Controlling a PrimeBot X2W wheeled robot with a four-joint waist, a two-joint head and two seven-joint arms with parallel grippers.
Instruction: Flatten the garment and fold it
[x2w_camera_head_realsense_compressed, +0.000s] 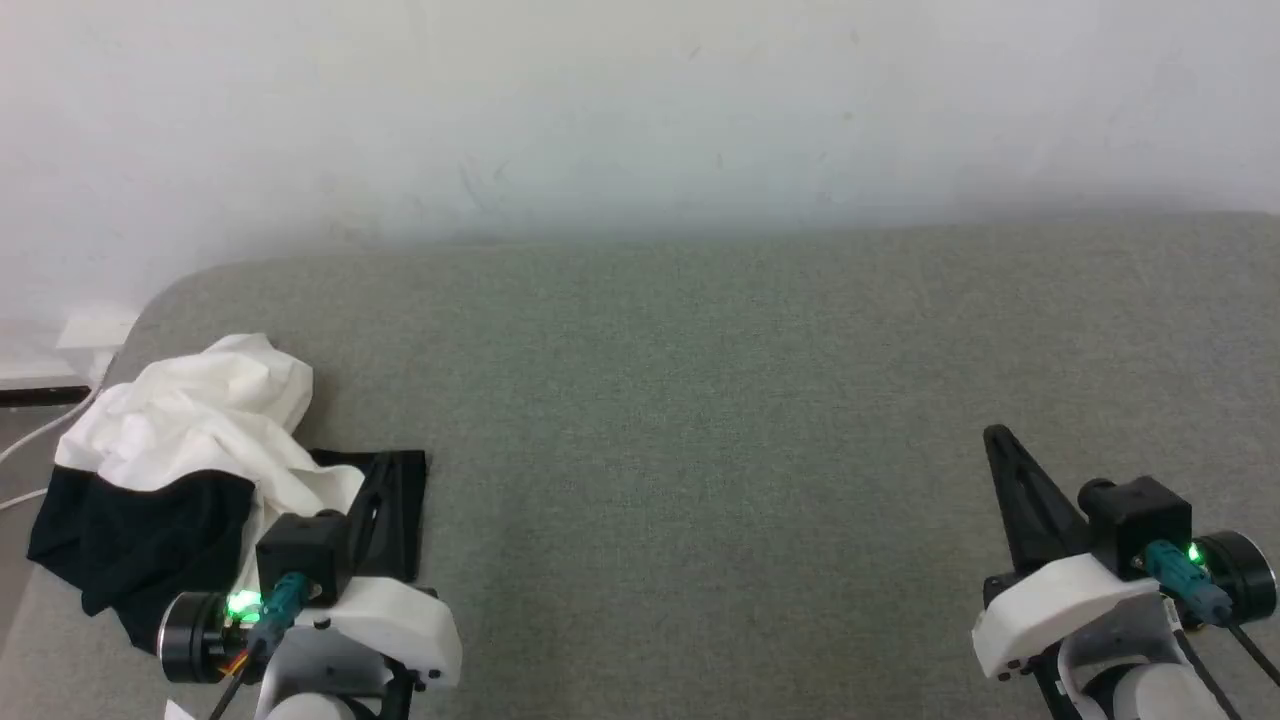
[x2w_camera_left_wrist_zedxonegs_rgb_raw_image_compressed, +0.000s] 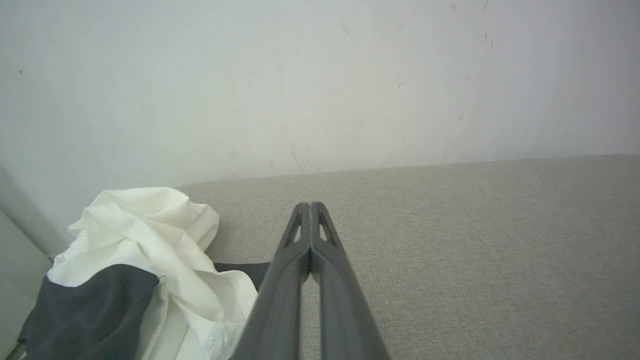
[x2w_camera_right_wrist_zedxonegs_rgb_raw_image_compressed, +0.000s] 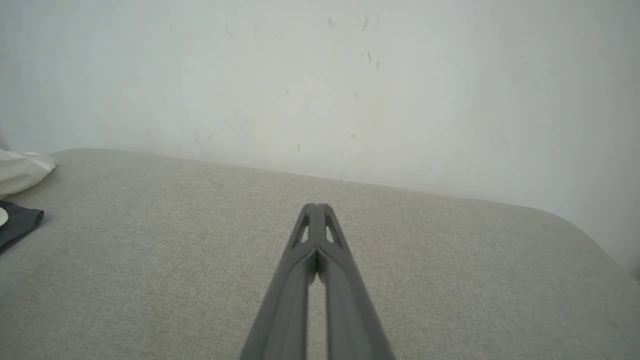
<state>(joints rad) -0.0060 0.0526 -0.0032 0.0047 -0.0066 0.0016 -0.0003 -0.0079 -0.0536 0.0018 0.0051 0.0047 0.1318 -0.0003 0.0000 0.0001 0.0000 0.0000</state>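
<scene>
The garment (x2w_camera_head_realsense_compressed: 200, 430) lies crumpled in a heap at the far left end of the grey fabric surface (x2w_camera_head_realsense_compressed: 700, 400), white folds on top and a black sleeve spilling toward the left edge. My left gripper (x2w_camera_head_realsense_compressed: 385, 465) is shut and empty, just right of the heap over a flat black flap of it. In the left wrist view the shut fingertips (x2w_camera_left_wrist_zedxonegs_rgb_raw_image_compressed: 311, 206) point past the garment (x2w_camera_left_wrist_zedxonegs_rgb_raw_image_compressed: 150, 235), which lies to their left. My right gripper (x2w_camera_head_realsense_compressed: 995, 438) is shut and empty, far to the right above bare surface. The right wrist view has its fingertips (x2w_camera_right_wrist_zedxonegs_rgb_raw_image_compressed: 315, 206) together and the garment's edge (x2w_camera_right_wrist_zedxonegs_rgb_raw_image_compressed: 20, 170) at far left.
A pale wall (x2w_camera_head_realsense_compressed: 640, 120) rises right behind the surface. The surface's rounded left corner (x2w_camera_head_realsense_compressed: 170, 290) sits close to the heap, with a white cable (x2w_camera_head_realsense_compressed: 40, 430) and a wall socket (x2w_camera_head_realsense_compressed: 95, 328) beyond it. Wide bare surface stretches between the two grippers.
</scene>
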